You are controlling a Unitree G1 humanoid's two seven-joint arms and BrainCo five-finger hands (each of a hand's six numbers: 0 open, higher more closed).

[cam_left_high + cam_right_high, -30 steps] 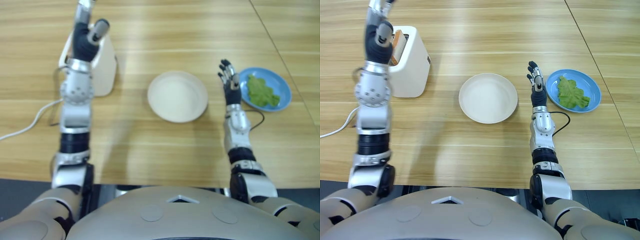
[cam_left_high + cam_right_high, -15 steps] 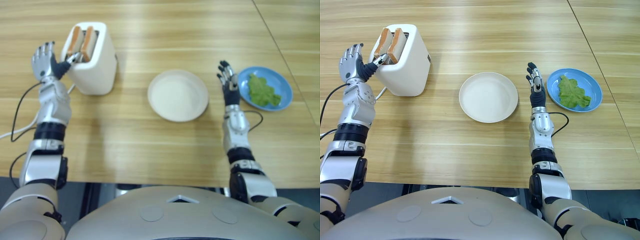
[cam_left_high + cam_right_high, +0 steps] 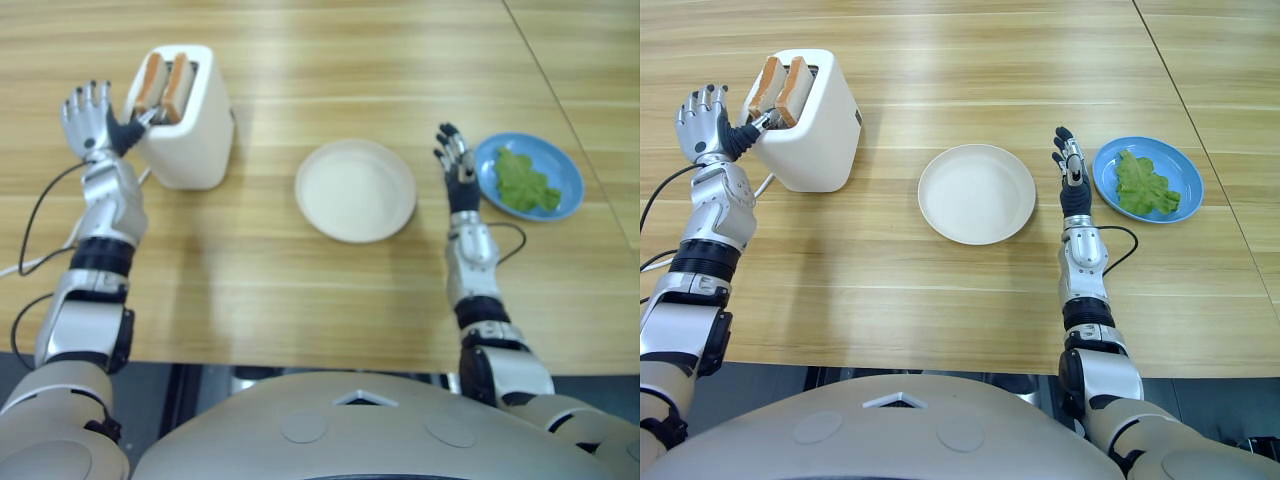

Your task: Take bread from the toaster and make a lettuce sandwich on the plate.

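Left hand (image 3: 702, 121): fingers spread, empty, beside toaster (image 3: 812, 135)
Right hand (image 3: 1070, 172): fingers straight, empty
Risk: side grasp may tip toaster, dropping bread (image 3: 780, 84)

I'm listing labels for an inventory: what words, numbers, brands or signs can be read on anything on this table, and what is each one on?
No text can be read.
toaster: a small dark mark on its side, too small to read.
plate, blue dish, bread slices, lettuce: no print seen.
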